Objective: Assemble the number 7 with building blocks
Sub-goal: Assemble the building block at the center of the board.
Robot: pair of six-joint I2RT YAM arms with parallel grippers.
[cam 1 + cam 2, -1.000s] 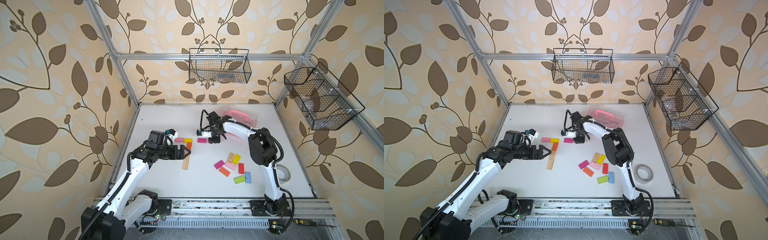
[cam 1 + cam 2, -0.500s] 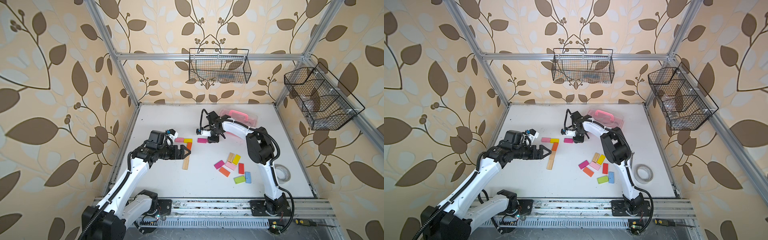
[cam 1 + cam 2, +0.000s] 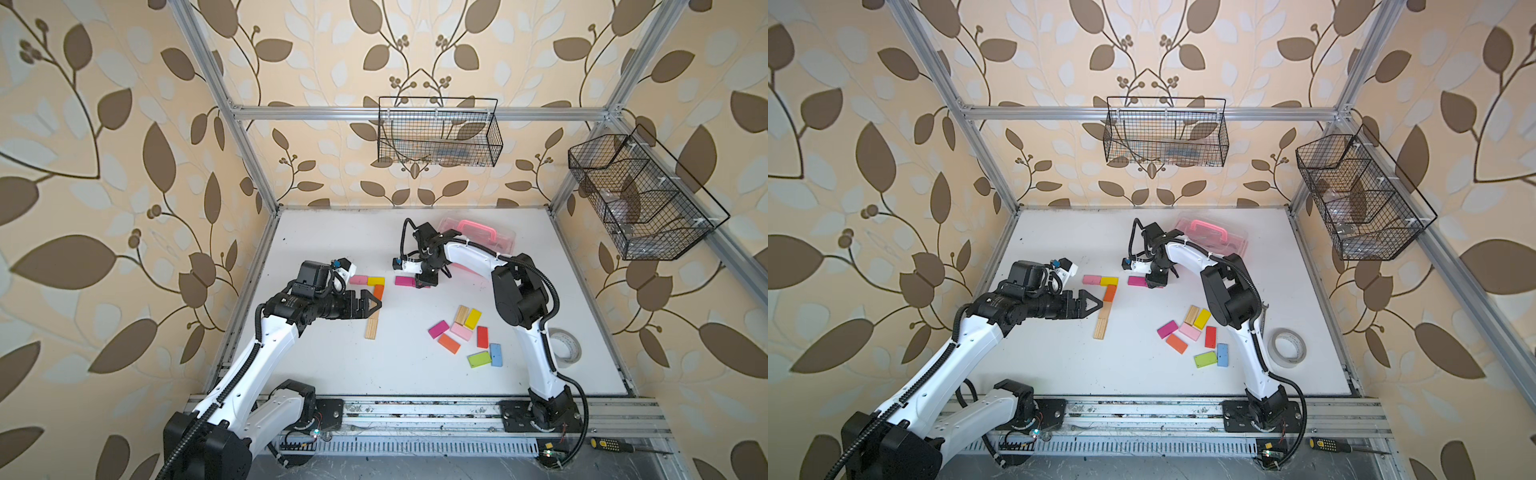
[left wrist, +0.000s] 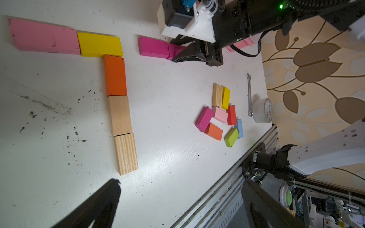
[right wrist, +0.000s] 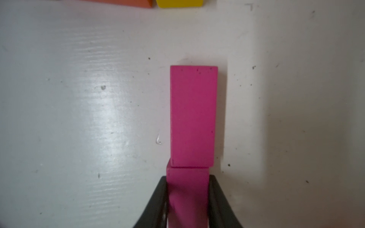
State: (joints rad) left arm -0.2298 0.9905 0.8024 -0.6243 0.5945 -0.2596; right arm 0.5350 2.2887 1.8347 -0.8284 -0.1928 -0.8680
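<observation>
The right hand (image 5: 187, 177) is clamped across the two long edges of a small magenta painted rectangular block (image 5: 187, 189), with its black fingers (image 5: 216, 197) pressing on the narrow sides. That block butts end to end against a second magenta rectangular block (image 5: 192, 116), which lies flat on the white bench (image 5: 79, 118). Whether the held one rests on the bench cannot be told.

Such a block looks light and rigid, so a modest squeeze should hold it, though the smooth paint may slip. Gripping it across the width near its middle would likely stop it swivelling.

To the left, near but apart from the pair, lies the number 7 (image 3: 1108, 293). A pale pink flat block (image 4: 44, 36) and a yellow flat block (image 4: 99, 45) form the bar. An orange block (image 4: 115, 76), a plain wooden block (image 4: 119, 115) and a striped wooden block (image 4: 126, 154) run as the stem toward the near side.

The left hand (image 3: 374, 305) hovers by the stem with its jaws spread wide, holding nothing. Well to the right and nearer sits a loose cluster of spare coloured blocks (image 3: 461, 331).
</observation>
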